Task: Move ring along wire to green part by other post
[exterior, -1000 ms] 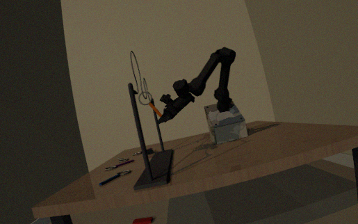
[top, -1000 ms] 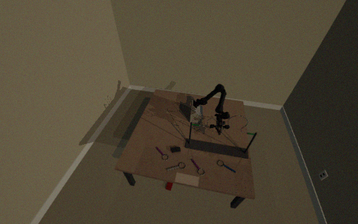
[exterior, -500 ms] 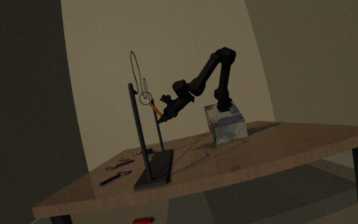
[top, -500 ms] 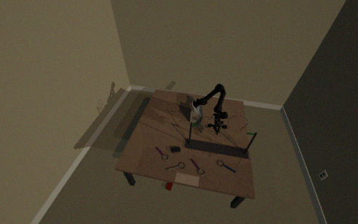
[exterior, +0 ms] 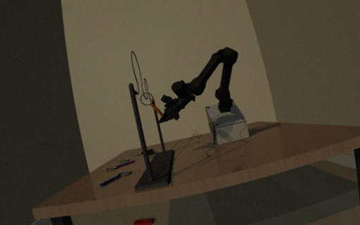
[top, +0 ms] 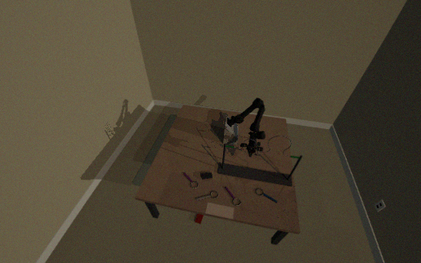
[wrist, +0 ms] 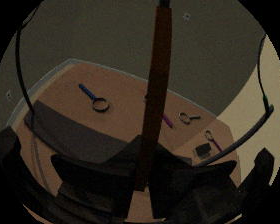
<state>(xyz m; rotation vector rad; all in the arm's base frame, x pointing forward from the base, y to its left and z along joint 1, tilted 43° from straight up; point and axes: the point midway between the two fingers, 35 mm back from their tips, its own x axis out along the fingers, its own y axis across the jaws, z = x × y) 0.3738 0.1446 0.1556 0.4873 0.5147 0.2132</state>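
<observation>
My gripper (top: 251, 153) (exterior: 161, 119) (wrist: 143, 139) is shut on the orange handle (exterior: 156, 110) (wrist: 158, 75), which slants up from the fingertips. The ring (exterior: 141, 99) is at the handle's upper end, around the grey wire (exterior: 139, 71) as far as I can tell; whether they touch is too small to tell. In the top view the gripper is between the left post (top: 223, 157) and the right post (top: 294, 167). Green parts of the wire show by the left post (top: 229, 146) and by the right post (top: 295, 157). The ring is out of the wrist view.
The dark base (top: 254, 175) (exterior: 158, 172) carries both posts. On the table are a blue-handled ring tool (top: 269, 198) (wrist: 88, 92), two purple-handled ones, a pale one (top: 205, 196) and a black block (top: 206, 176) (wrist: 203, 150). The wire's tall loop (top: 290, 143) rises near the right post.
</observation>
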